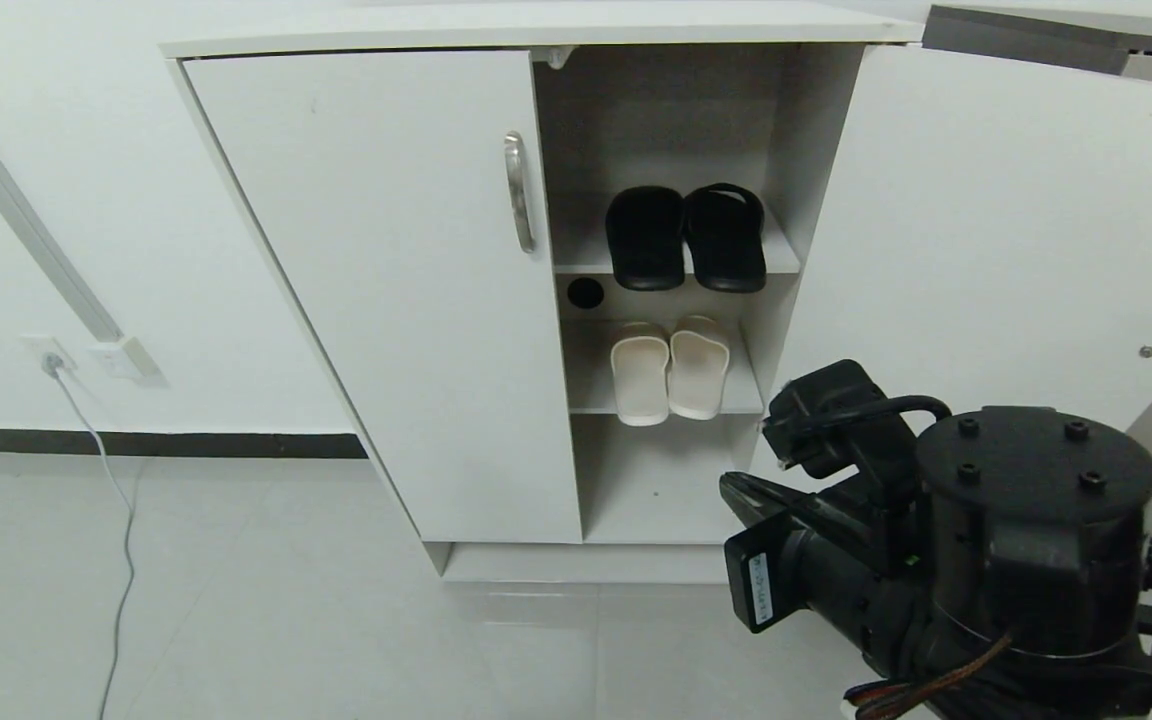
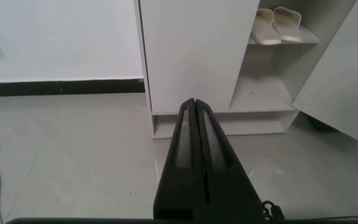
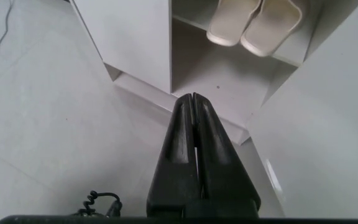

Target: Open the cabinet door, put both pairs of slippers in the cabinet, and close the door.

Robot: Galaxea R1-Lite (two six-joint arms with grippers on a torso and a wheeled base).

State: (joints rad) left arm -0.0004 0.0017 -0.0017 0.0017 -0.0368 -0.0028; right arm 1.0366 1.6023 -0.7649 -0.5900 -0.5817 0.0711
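Observation:
The white cabinet (image 1: 376,280) has its left door shut and its right door (image 1: 996,220) swung wide open. A pair of black slippers (image 1: 686,238) lies on the upper shelf. A pair of cream slippers (image 1: 669,370) lies on the shelf below, heels outward; they also appear in the left wrist view as cream slippers (image 2: 277,23) and in the right wrist view as cream slippers (image 3: 253,22). My right gripper (image 3: 194,97) is shut and empty, low in front of the open bottom compartment. My left gripper (image 2: 194,102) is shut and empty, above the floor before the shut left door.
A metal handle (image 1: 519,192) runs down the shut door's edge. The open door (image 3: 328,130) stands close beside my right arm (image 1: 936,540). A wall socket (image 1: 48,356) and its cable (image 1: 121,560) are at the far left. Grey tile floor (image 1: 286,620) lies in front.

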